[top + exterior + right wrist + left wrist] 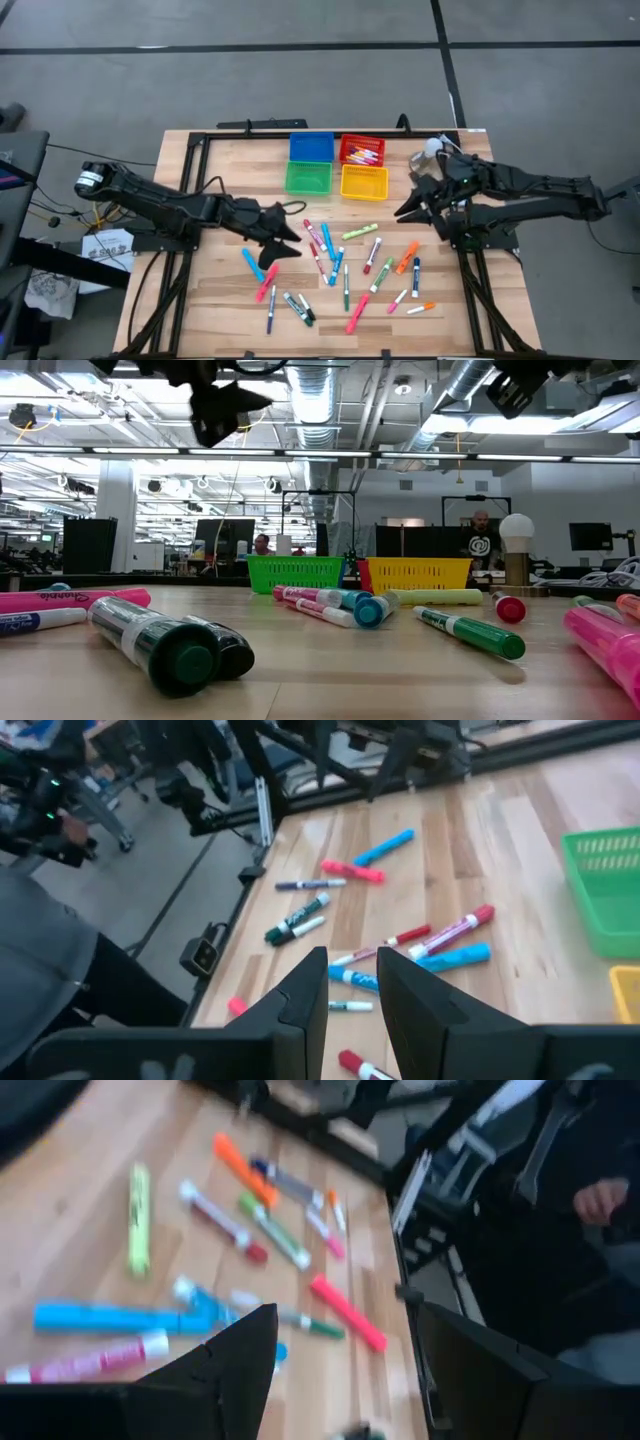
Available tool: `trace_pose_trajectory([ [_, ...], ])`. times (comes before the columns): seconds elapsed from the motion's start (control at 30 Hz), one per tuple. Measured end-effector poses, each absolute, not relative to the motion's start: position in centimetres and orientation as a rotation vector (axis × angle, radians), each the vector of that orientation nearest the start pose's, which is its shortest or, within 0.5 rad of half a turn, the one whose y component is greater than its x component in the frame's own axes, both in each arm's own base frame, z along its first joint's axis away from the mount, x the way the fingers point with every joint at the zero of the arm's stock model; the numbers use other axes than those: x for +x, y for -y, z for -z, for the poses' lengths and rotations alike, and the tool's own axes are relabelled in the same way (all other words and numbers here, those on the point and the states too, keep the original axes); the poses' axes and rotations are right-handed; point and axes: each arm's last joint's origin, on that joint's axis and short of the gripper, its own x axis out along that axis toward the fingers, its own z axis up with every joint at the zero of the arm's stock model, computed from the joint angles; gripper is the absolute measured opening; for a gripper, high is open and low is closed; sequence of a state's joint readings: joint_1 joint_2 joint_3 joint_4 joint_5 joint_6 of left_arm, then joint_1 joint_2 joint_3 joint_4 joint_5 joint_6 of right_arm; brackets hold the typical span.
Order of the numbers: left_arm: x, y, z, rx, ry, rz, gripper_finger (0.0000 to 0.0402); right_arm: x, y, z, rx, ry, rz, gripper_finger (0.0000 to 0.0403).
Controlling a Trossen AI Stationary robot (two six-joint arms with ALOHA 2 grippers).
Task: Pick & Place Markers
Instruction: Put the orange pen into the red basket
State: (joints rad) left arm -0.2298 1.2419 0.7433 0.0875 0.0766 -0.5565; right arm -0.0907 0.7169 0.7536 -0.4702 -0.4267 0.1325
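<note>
Several markers with coloured caps lie flat and scattered over the middle and near part of the wooden table; they also show in the low view. My left gripper hovers above the left side of the scatter, open wide, and nothing sits between its fingers. My right gripper hangs in the air over the table's right side, beside the yellow bin, with a narrow empty gap between its fingers. The left gripper and part of the right arm show high above the table in the low view.
Four small bins stand at the far middle: blue, red with a few markers in it, green and yellow. A black frame runs along the table's edges. A person's hand shows beyond the table.
</note>
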Motion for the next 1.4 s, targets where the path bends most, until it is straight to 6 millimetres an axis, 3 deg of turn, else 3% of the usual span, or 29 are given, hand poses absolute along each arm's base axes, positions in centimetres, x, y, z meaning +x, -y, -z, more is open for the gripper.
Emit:
trace_pose_trajectory([
  [0.33,24.5,8.8,-23.7,-0.558,-0.678,0.198,0.0242,17.5,-0.9,-29.4,0.231,-0.518,-0.338,0.0082],
  [0.57,23.9,10.3,-23.7,-0.570,-0.699,0.244,0.0242,17.6,-2.2,-29.0,0.343,-0.590,-0.373,0.0082],
  [0.97,24.2,9.8,-23.9,-0.559,-0.609,0.089,0.0242,15.8,-9.7,-28.8,0.512,-0.775,-0.672,0.0082],
  [1.4,24.4,9.3,-24.0,-0.529,-0.534,-0.041,0.0242,14.4,-17.3,-23.6,0.444,-1.205,-0.687,0.0082],
])
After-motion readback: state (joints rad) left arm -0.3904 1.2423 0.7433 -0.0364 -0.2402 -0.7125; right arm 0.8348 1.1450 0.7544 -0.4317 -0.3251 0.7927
